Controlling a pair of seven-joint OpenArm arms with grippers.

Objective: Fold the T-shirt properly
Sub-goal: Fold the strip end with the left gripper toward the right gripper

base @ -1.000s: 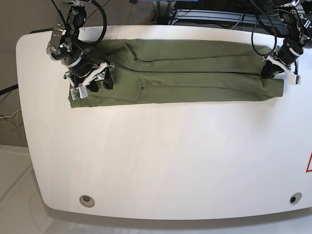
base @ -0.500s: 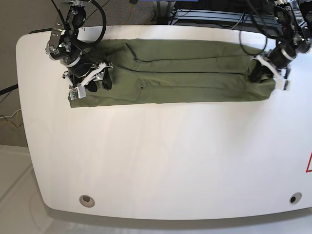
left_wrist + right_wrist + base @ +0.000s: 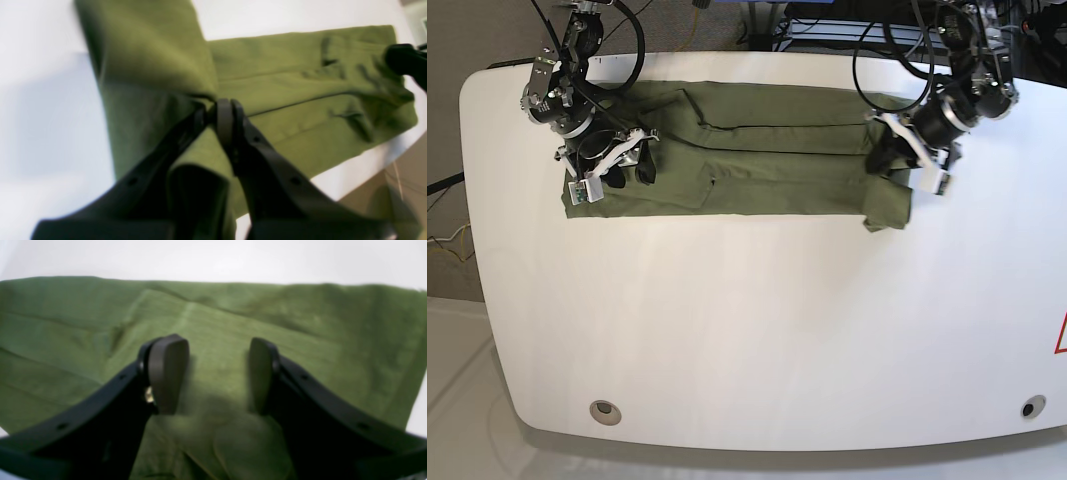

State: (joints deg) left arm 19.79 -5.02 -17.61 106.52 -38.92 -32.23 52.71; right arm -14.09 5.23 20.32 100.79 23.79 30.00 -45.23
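1. Progress stood about midway — the T-shirt [image 3: 757,150] lay on the white surface [image 3: 757,330] as a long narrow band, its sides already turned in lengthwise, and the crosswise fold was only begun.
2. My left gripper [image 3: 889,150] was pinched shut on the end of the band on the base view's right, with cloth bunched between the pads [image 3: 224,115] and that end lifted and doubled over the rest.
3. My right gripper [image 3: 622,160] hung over the opposite end with its jaws standing wide; the pads [image 3: 166,373] hovered well above the fabric, gripping nothing.
4. Left to do, as I judged it: carry the lifted end across toward the far one, lay it flat, and perhaps fold once more to make a compact packet.
5. Long axis ran across the surface, side to side in the base view, near the far edge — which end held the collar I could not tell.
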